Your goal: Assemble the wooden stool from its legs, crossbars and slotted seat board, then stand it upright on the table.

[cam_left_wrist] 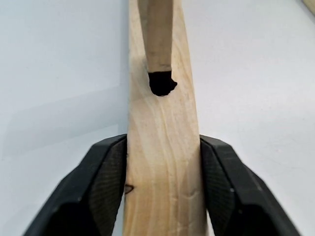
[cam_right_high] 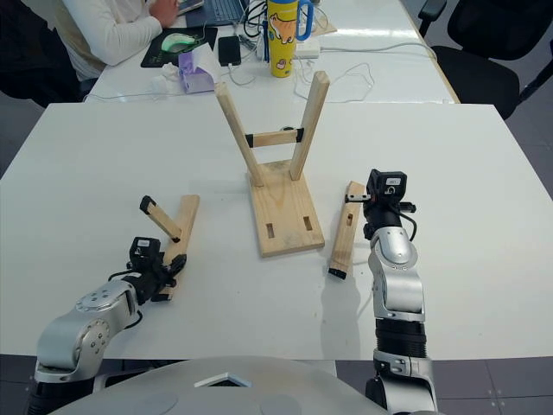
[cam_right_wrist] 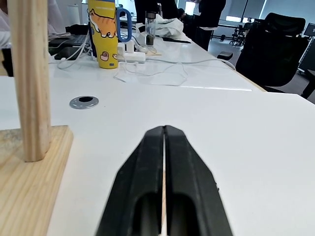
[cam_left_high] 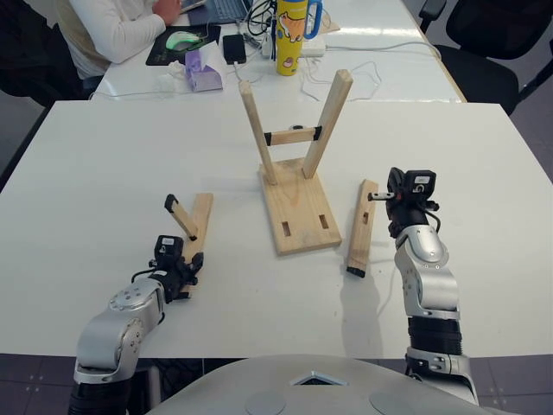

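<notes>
- Seat board (cam_left_high: 298,212) lies flat mid-counter (cam_left_high: 104,173). Two legs (cam_left_high: 257,130) stand splayed in its far slots, joined by a crossbar (cam_left_high: 292,136). The two near slots (cam_left_high: 305,225) are empty.
- Left of the seat board, well apart: a third leg (cam_left_high: 199,223) lies flat with a short crossbar (cam_left_high: 181,216) plugged in and angled up. Its long axis runs roughly along the board's long side.
- Left hand (cam_left_wrist: 163,152) is clamped on that leg's near end, fingers (cam_left_wrist: 106,182) pressed to both side faces.
- Just right of the seat board: a loose leg (cam_left_high: 361,226) lies flat, roughly parallel to the board's edge, with a dark cap on its near end.
- Right hand (cam_right_wrist: 164,135) sits just beyond that loose leg, on the side away from the board. Its fingers are pressed together, apparently empty.
- Judgement: the left arm has the next part, which must swing right and stand up over the empty slots.
- All parts are pale bare wood, and the crossbar ends are black.
</notes>
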